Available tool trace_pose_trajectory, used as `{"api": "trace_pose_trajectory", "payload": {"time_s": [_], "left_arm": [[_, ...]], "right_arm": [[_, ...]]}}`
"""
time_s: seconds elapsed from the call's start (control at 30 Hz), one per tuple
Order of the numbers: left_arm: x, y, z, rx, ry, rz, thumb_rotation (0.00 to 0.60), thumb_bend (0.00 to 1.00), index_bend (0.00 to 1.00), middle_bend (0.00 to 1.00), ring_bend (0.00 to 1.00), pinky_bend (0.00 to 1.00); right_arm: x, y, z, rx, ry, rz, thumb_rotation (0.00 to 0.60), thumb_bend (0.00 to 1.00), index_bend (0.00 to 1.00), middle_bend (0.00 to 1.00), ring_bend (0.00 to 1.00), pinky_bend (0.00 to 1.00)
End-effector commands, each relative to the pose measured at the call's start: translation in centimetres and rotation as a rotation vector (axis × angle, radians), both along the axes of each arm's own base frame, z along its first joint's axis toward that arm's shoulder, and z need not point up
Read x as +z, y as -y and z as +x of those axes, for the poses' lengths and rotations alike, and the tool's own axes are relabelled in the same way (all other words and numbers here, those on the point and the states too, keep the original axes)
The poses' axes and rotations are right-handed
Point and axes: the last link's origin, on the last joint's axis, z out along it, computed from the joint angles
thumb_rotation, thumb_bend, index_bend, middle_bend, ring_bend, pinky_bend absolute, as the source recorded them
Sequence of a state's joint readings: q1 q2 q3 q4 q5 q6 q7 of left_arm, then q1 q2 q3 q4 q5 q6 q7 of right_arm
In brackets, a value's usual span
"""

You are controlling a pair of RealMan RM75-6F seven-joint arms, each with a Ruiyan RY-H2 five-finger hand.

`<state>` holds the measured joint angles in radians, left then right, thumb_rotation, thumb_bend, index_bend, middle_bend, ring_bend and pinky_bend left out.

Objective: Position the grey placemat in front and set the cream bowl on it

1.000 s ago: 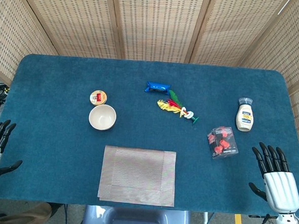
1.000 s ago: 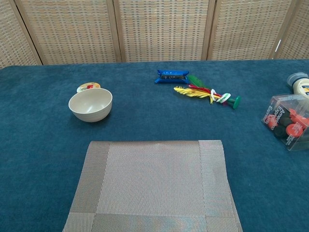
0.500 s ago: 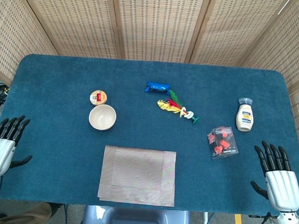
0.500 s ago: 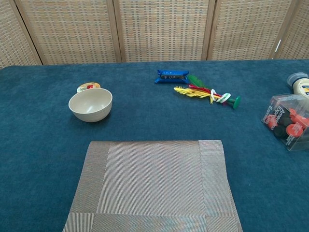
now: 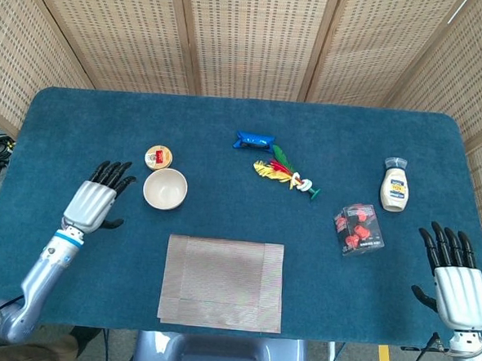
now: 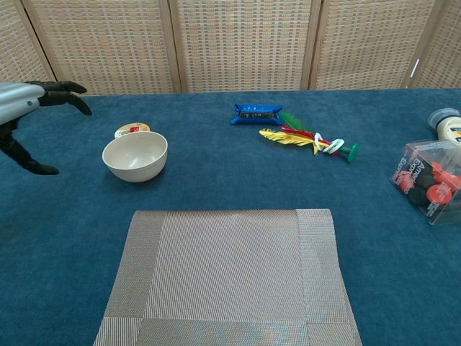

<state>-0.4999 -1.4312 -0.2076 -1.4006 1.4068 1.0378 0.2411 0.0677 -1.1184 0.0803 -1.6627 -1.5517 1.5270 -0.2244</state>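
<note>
Your left hand hovers with its fingers spread and nothing in it, just beside the cream bowl on the bowl's 9 o'clock side, apart from it. In the chest view that hand shows at the left edge, fingertips pointing toward the bowl. The bowl stands upright on the blue table, at 11 o'clock from the grey placemat and off it. The placemat lies flat at the table's near edge, in the middle. Your right hand is also empty with its fingers apart, at the near right corner, well apart from everything you need.

A small round tin sits just beside the bowl at its 12 o'clock. Further back lie a blue packet and a feathered shuttlecock. At 3 o'clock are a clear box of red pieces and a squeeze bottle.
</note>
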Motion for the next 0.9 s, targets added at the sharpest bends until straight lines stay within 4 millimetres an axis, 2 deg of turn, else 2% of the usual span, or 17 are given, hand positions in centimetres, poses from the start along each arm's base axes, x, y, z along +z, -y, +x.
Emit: {"api": "trace_pose_trajectory", "payload": {"time_s": [0.03,0.13,0.5,0.6,0.77,0.9], "left_arm": [[-2.0,-2.0,0.7,-0.002,-0.010,-0.006,0.600,0.19,0.28,0.00,0.00,0.00],[-3.5,-2.9,0.5,0.000,-0.042,-0.033,0.600,0.20,0.31,0.00,0.00,0.00],[-6.6,-4.2,1.0,-0.030,-0.071,-0.089,0.600,0.32,0.43,0.00,0.00,0.00],[-7.4,-4.4,1.4,-0.041,-0.089,-0.096,0.600,0.35,0.51,0.00,0.00,0.00],[-8.0,-4.5,1.8,-0.047,-0.109,-0.098,0.600,0.45,0.61,0.00,0.00,0.00],[-7.8,-4.7,2.1,-0.047,-0.117,-0.099,0.600,0.48,0.68,0.00,0.00,0.00]], "right_arm": [[-0.1,0.2,-0.1,-0.005,-0.004,-0.002,0.600,0.00,0.03,0.00,0.00,0.00],[-0.3,0.3,-0.3,-0.016,-0.011,0.004,0.600,0.00,0.03,0.00,0.00,0.00],[-0.4,0.6,-0.6,-0.034,-0.016,0.004,0.600,0.00,0.03,0.00,0.00,0.00],[-0.5,0.6,-0.7,-0.037,-0.015,0.006,0.600,0.00,0.03,0.00,0.00,0.00],[-0.4,0.7,-0.7,-0.039,-0.012,0.003,0.600,0.00,0.03,0.00,0.00,0.00],[-0.3,0.6,-0.7,-0.040,-0.007,0.003,0.600,0.00,0.03,0.00,0.00,0.00]]}}
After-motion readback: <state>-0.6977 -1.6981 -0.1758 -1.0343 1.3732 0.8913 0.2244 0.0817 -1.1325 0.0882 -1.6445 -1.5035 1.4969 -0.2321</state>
